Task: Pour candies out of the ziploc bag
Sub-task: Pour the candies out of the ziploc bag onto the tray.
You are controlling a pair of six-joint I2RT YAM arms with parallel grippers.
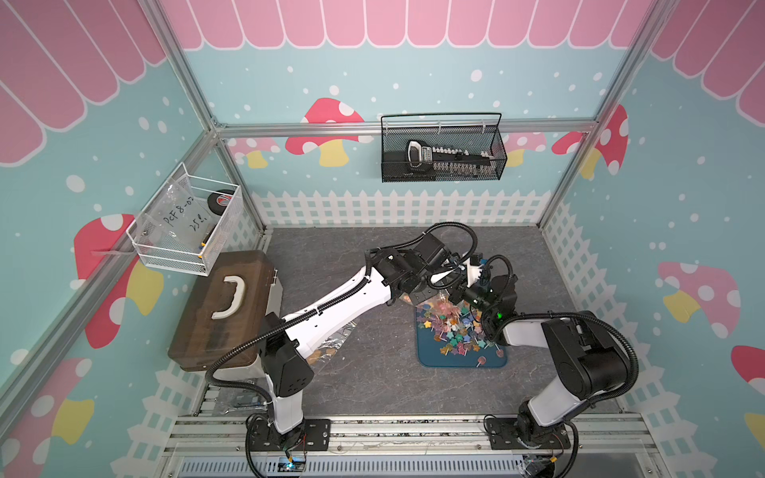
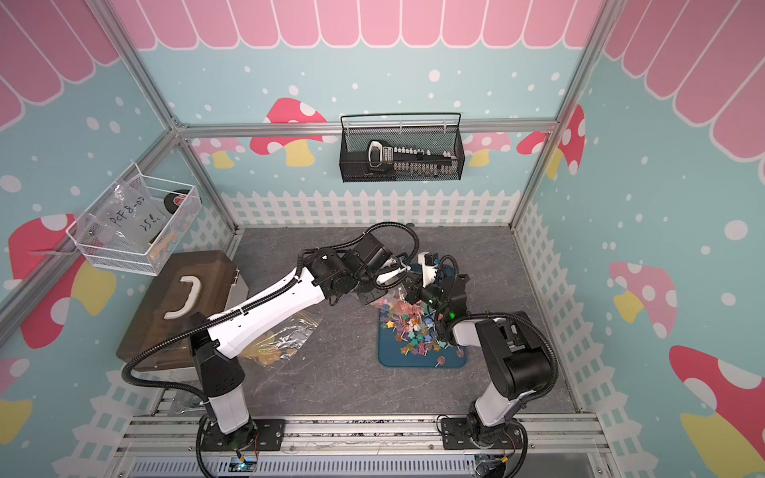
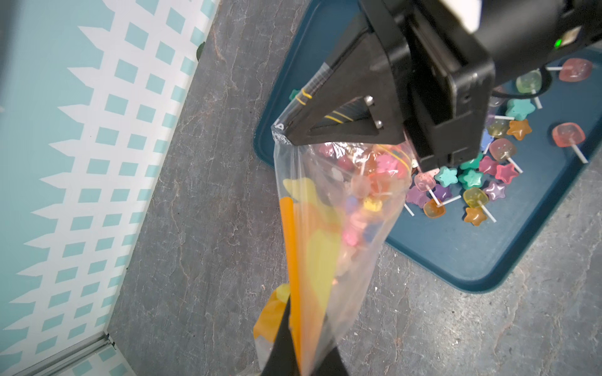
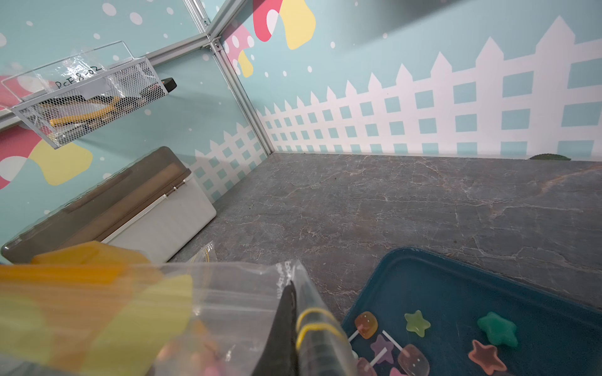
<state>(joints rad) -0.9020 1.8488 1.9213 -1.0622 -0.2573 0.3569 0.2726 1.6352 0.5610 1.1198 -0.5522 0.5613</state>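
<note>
my left gripper pinches the bottom of the clear plastic ziploc bag, lower centre; my right gripper clamps its mouth edge. small colourful lollipop candies heap on the dark blue tray, right, and others sit inside the bag. i should raise the bottom higher and shake gently.

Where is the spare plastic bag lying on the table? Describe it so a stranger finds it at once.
Start at the brown-lidded white box on the grey marbled tabletop. Between it and the dark blue tray, partly under the left arm's white link, lies a crinkled clear plastic bag. Unlike the clear ziploc bag hanging over the tray, it rests flat, unheld, showing only yellow-orange contents.
</note>
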